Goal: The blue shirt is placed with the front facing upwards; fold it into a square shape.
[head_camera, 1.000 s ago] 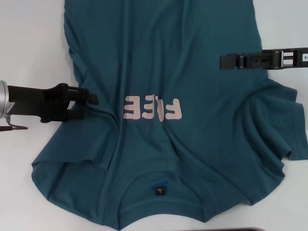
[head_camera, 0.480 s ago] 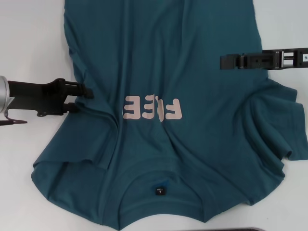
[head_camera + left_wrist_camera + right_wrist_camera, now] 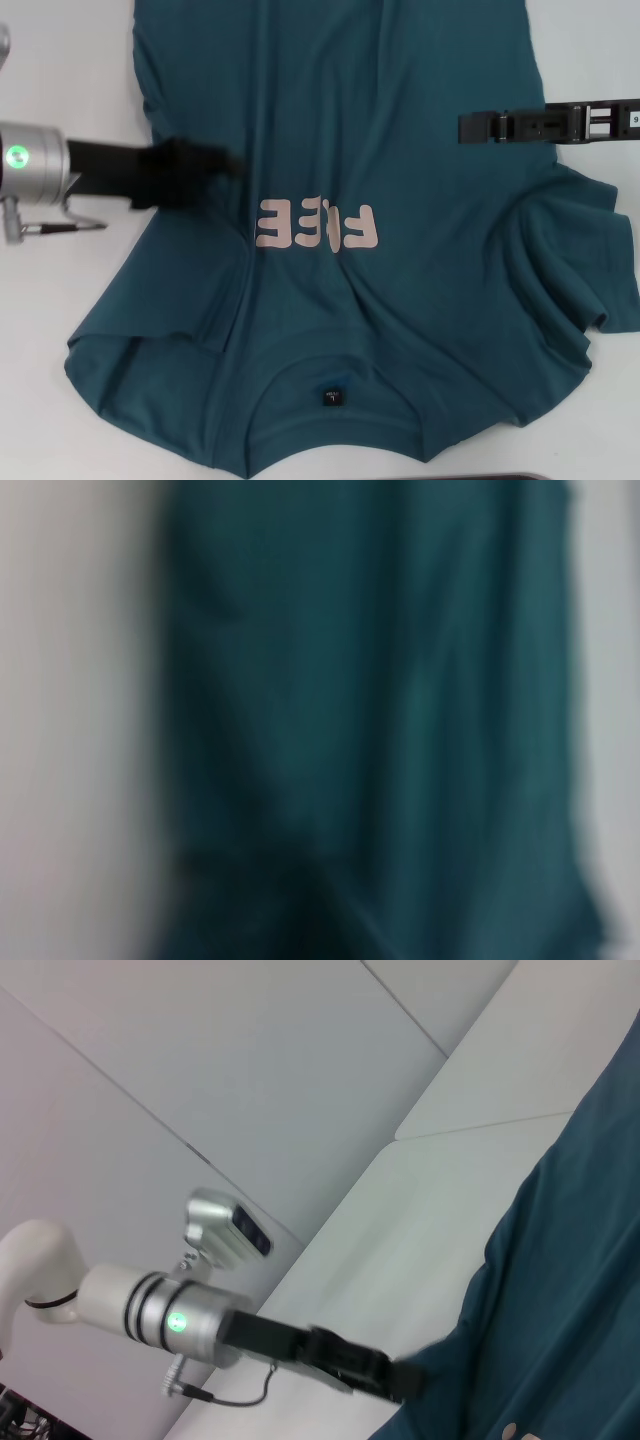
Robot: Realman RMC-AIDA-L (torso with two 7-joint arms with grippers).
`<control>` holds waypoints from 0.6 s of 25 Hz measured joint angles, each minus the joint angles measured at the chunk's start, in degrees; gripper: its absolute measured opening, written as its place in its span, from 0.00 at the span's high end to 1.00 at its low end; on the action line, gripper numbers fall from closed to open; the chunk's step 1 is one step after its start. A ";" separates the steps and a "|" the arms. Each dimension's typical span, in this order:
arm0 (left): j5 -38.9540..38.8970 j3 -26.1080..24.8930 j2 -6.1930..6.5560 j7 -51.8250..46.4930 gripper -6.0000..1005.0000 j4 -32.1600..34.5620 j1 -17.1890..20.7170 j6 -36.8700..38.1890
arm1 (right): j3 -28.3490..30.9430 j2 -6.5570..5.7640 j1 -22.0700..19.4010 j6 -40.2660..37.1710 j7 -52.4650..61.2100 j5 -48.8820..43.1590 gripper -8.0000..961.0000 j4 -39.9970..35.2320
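The blue shirt [image 3: 400, 300] lies spread front-up on the white table [image 3: 60, 60], with its collar towards me. Pale pink letters [image 3: 320, 225] cross its chest and a small dark neck label [image 3: 332, 396] sits at the collar. My left gripper [image 3: 225, 165] is blurred with motion over the shirt's left side, just up-left of the letters. My right gripper [image 3: 465, 128] hangs over the shirt's right side, above the right sleeve [image 3: 580, 260]. Teal shirt cloth [image 3: 380, 730] fills the left wrist view. The right wrist view shows the shirt [image 3: 560, 1290] and the left gripper [image 3: 400, 1380] at its edge.
The left arm's silver wrist [image 3: 30, 165] with a green light reaches in from the left edge. Bare table shows on both sides of the shirt. A thin dark strip [image 3: 500, 477] lies along the near edge. A pale wall [image 3: 250, 1080] stands behind the table.
My left gripper has risen and swung right, from the shirt's left edge near the sleeve onto the cloth beside the letters. The right gripper has not moved, but the shirt's left sleeve cloth has shifted up and right.
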 joint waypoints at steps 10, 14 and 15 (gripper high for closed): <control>-14.23 -2.37 3.70 8.23 0.35 1.17 4.64 6.79 | 0.15 -0.08 0.11 0.51 -0.24 0.00 0.09 0.00; -15.58 -2.55 5.69 19.36 0.35 1.56 6.77 12.74 | 0.19 -0.50 -0.28 0.79 -2.04 -0.15 0.09 -0.02; -15.87 -2.77 6.16 22.85 0.35 1.70 7.20 14.88 | 0.18 -0.89 -0.56 0.77 -2.44 -0.19 0.09 -0.01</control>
